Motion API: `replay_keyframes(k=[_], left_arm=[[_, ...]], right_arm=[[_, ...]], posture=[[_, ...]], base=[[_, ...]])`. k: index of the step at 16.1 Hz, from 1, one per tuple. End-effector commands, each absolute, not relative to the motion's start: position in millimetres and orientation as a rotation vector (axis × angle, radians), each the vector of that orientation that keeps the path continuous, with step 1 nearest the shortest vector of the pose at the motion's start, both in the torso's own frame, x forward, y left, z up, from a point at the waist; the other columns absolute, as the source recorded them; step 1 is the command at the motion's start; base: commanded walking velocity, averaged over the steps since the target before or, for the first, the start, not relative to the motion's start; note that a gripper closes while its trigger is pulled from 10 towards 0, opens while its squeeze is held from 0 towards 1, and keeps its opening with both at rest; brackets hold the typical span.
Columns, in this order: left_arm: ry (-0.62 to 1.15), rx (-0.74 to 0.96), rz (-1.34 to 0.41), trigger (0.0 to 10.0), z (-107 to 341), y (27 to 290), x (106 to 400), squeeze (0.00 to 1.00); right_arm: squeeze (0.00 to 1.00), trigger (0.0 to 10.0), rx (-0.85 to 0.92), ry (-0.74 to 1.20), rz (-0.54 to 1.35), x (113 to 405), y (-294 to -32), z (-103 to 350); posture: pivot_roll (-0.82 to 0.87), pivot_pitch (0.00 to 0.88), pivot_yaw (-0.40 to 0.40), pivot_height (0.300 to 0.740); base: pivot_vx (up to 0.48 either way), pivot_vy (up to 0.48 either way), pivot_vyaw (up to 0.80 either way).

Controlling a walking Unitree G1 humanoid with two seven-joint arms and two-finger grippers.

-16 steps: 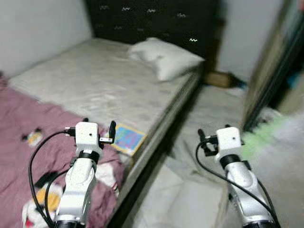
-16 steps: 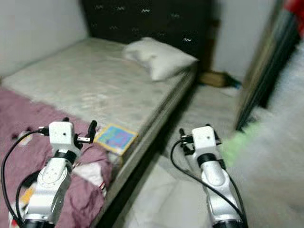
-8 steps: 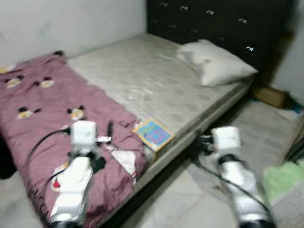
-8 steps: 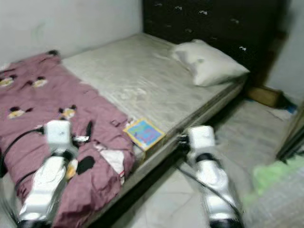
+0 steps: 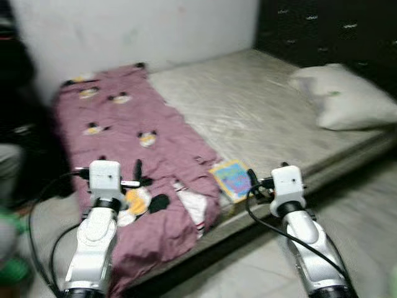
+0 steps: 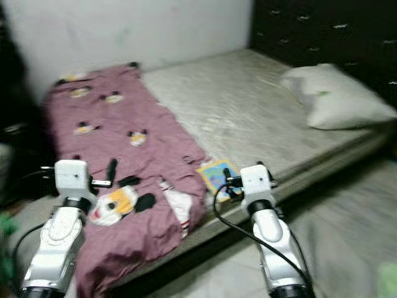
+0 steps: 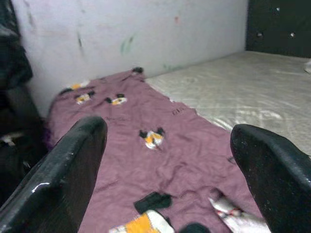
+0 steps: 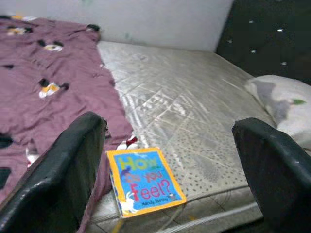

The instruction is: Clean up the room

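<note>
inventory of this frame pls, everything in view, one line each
mattress: 1, pale grey quilted, bare, against the white wall.
blanket: 1, mauve with cartoon mouse prints, spread over the foot end of the mattress and hanging over its near edge.
pillow: 1, off-white, at the head end by the headboard.
headboard: 1, black tufted, behind the pillow.
book: 1, blue cover with yellow border, flat on the mattress near its near edge, beside the blanket.
floor: pale, in front of the bed.
left pincer: 1, black fingers open, held over the blanket.
right pincer: 1, black fingers open, pointed at the book, apart from it.
</note>
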State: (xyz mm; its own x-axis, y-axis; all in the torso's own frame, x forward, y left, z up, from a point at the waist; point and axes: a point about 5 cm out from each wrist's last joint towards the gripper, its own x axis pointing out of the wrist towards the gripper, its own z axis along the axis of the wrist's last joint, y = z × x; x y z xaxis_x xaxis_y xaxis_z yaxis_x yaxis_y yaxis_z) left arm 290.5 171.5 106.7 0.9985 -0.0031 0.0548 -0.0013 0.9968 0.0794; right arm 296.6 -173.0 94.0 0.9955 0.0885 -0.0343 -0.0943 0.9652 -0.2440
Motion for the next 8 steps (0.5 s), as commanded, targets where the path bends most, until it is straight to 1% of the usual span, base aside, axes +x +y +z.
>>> replay_keyframes(k=[1, 8], left_arm=[[-0.053, 0.100, 0.004, 10.0, 107.6, 175.0, 290.7, 0.00], [-0.048, 0.097, 0.002, 10.0, 106.3, 174.3, 290.8, 0.00]], right_arm=[[0.00, 10.0, -0.235, 0.016, 0.093, 298.0, -171.1, 95.6], [0.00, 10.0, -0.237, 0.017, 0.098, 297.7, -171.0, 95.1]], posture=[[-0.11, 0.007, 0.017, 0.740], [-0.11, 0.011, 0.014, 0.740]], base=[[0.000, 0.000, 0.80], [0.000, 0.000, 0.80]])
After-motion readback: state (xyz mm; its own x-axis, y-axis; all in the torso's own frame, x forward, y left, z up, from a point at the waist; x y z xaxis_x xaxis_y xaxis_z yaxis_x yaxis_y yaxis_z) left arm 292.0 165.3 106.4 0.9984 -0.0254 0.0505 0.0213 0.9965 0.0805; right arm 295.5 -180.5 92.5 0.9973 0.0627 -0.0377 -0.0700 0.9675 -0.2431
